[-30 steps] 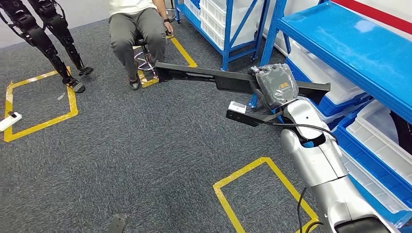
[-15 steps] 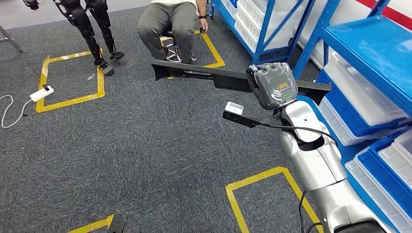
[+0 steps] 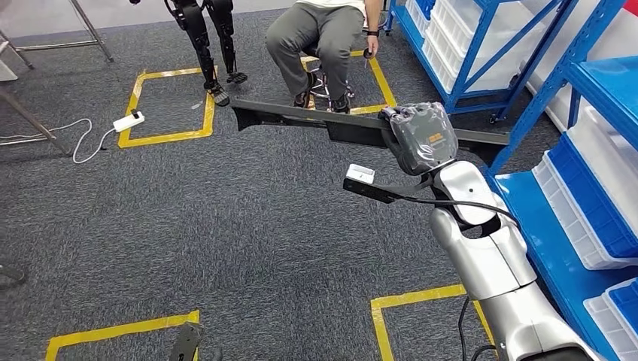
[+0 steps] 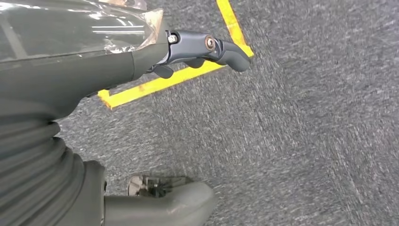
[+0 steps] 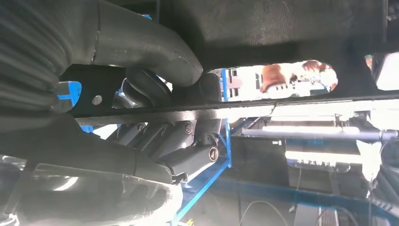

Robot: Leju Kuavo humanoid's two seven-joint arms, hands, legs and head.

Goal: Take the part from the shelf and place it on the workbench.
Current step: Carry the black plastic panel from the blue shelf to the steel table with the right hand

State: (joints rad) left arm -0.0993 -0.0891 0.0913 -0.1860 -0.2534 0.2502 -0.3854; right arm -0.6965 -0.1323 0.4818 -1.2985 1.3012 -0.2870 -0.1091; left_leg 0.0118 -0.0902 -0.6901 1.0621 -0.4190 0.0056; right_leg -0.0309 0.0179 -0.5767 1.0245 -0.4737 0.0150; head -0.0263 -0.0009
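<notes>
The part is a long black bar-shaped moulding, held level above the carpet. My right hand, in its grey cover, grips it towards its right end, with the longer stretch reaching out to the left. In the right wrist view my thumb and fingers wrap round the part's edge. My left hand hangs low over the carpet, fingers and thumb apart, holding nothing; its dark tip shows at the bottom of the head view.
A person sits on a stool straight ahead, beside another robot's black legs. Blue shelving with white bins runs along the right. Yellow tape squares, a power strip and metal table legs mark the floor.
The whole picture has shifted: the camera has turned left, away from the shelves, so person and shelving slid right. My right hand and the part keep their place in view.
</notes>
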